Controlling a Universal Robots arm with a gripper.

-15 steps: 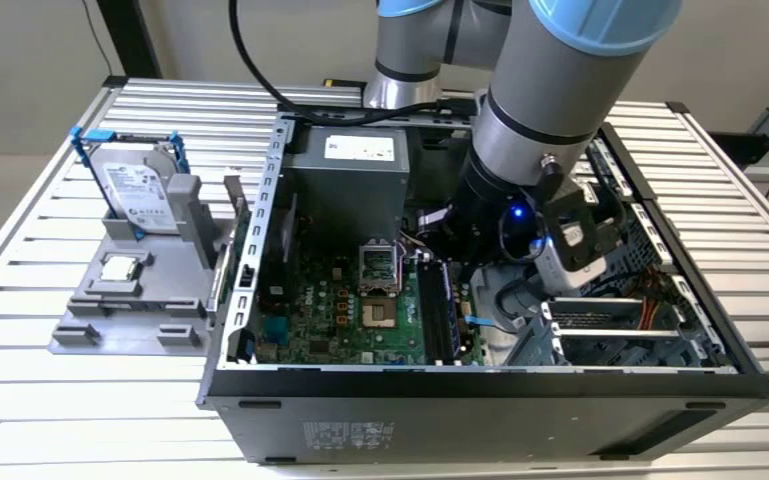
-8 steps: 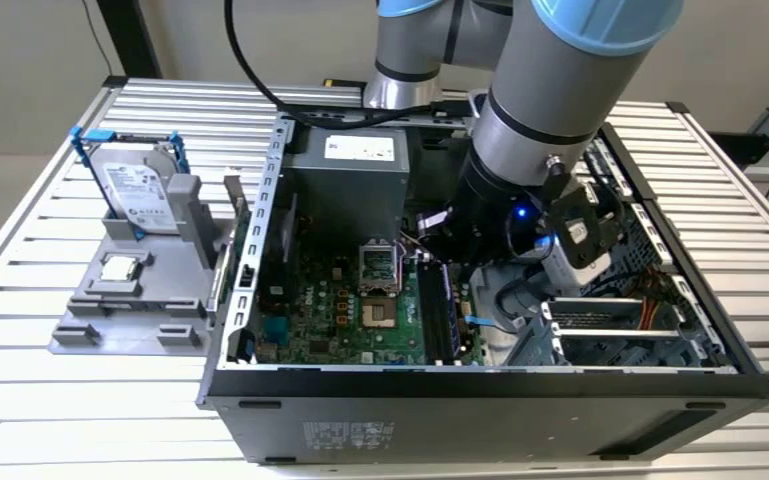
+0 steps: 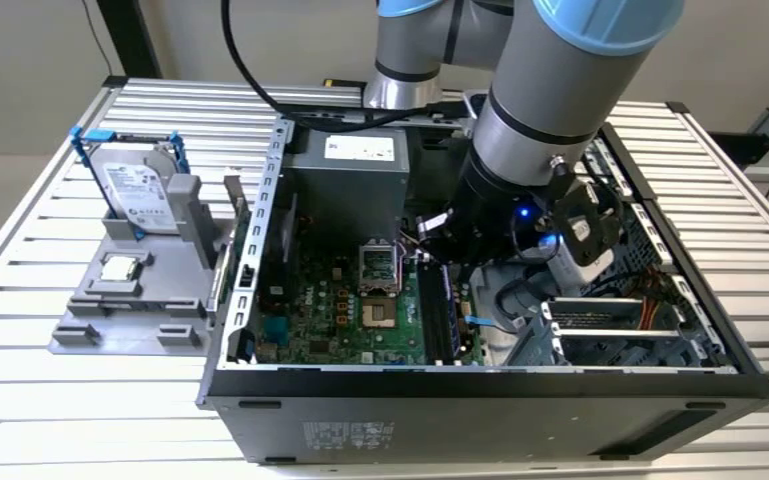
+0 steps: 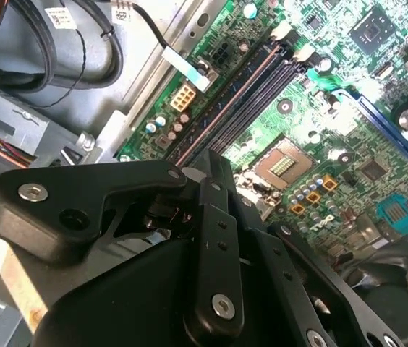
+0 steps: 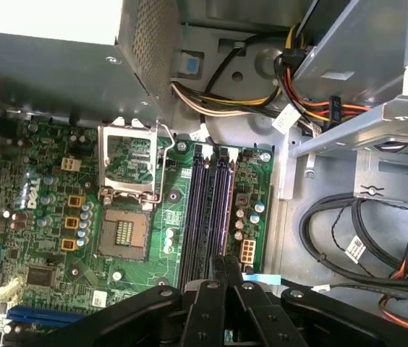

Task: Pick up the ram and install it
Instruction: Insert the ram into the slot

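The big open computer case (image 3: 491, 385) lay on the slatted table (image 3: 37, 400); the robot arm (image 3: 558, 90) reached down into it; the green board (image 3: 344, 310) sat on the case floor, with its open square chip holder (image 5: 126, 189) beside the long dark slots (image 5: 207, 217); the claw (image 5: 226, 266) hung right over those slots, its fingers (image 5: 231, 269) pressed together; the ram (image 5: 227, 210) stood in the slot nearest the cables, under the claw; whether the fingers still touched it, I cannot tell.
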